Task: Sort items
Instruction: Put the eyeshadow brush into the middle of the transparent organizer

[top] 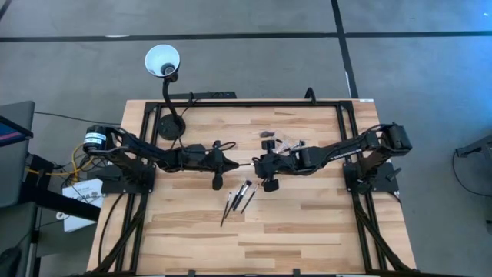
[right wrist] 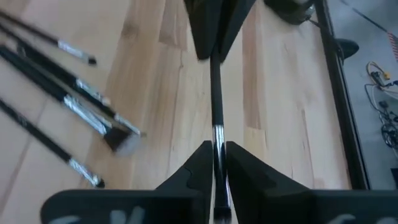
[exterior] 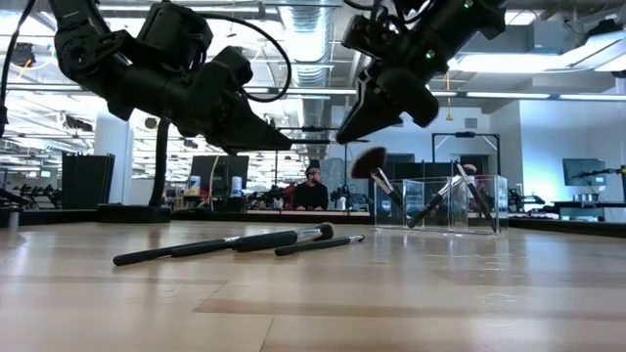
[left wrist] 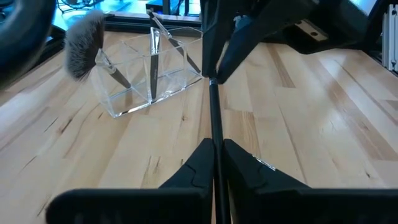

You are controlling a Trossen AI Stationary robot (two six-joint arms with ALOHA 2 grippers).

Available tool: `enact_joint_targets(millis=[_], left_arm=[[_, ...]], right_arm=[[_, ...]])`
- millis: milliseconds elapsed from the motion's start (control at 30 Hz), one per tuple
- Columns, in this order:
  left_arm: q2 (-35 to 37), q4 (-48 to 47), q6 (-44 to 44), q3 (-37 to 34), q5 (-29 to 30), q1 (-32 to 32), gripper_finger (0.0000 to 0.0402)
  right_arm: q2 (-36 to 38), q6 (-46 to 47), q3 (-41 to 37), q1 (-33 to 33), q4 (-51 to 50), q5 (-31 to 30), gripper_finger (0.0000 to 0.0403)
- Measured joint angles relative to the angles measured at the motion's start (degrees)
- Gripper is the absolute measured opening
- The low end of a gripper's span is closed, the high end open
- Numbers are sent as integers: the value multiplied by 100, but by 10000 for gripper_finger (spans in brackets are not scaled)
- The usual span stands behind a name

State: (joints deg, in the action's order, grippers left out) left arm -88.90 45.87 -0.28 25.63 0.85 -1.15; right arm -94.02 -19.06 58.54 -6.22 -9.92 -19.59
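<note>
Slim dark brush [left wrist: 214, 118] between both grippers

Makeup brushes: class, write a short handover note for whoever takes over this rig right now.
Left tool and right tool: both shut on one brush, held in the air between them.
Done: a few brushes, the fan brush among them, stand in the clear holder.
Left: finish this handover, then sort the loose brushes lying flat.
</note>
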Motion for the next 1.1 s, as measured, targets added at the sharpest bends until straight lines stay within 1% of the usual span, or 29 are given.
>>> enact_joint_targets(millis=[167, 233, 300, 333, 433, 533, 600, 667, 767, 800, 867, 933, 1033, 1100], left_arm=[[0, 0, -1, 0, 8, -2, 15], [2, 0, -1, 0, 69, -2, 17], [2, 2, -1, 0, 187, -2, 18], [2, 5, -1, 0, 225, -2, 18], [2, 154, -1, 0, 261, -2, 18], [2, 490, -1, 0, 259, -2, 20], [17, 742, 45, 0, 259, -2, 20], [64, 950, 154, 14, 259, -2, 20], [187, 1096, 186, 98, 187, -25, 20], [255, 1115, 234, 139, 106, -40, 20], [380, 1145, 448, 286, -147, -94, 19], [494, 1170, 662, 439, -510, -137, 18], [633, 1161, 836, 701, -1132, -218, 20], [681, 1165, 922, 833, -1408, -287, 20]], right_arm=[[15, 145, 0, -16, 250, -41, 61], [35, 120, 29, -82, 307, -269, 70], [35, 142, 127, -219, 198, -825, 79], [45, 193, 213, -321, 29, -1236, 82], [81, 257, 568, -694, -837, -2320, 91], [113, 455, 836, -1161, -1779, -3090, 94], [234, 840, 896, -1455, -2160, -3513, 94], [495, 1450, 859, -1742, -2781, -3838, 93], [1092, 2874, 599, -2142, -3731, -4216, 91], [1331, 3347, 432, -2271, -3874, -4399, 90], [1851, 4082, -93, -2494, -3834, -4924, 90], [2334, 4429, -723, -2644, -3456, -5252, 90], [2968, 4349, -1656, -2612, -2313, -5240, 90], [3279, 3852, -2182, -2449, -1163, -5086, 90]])
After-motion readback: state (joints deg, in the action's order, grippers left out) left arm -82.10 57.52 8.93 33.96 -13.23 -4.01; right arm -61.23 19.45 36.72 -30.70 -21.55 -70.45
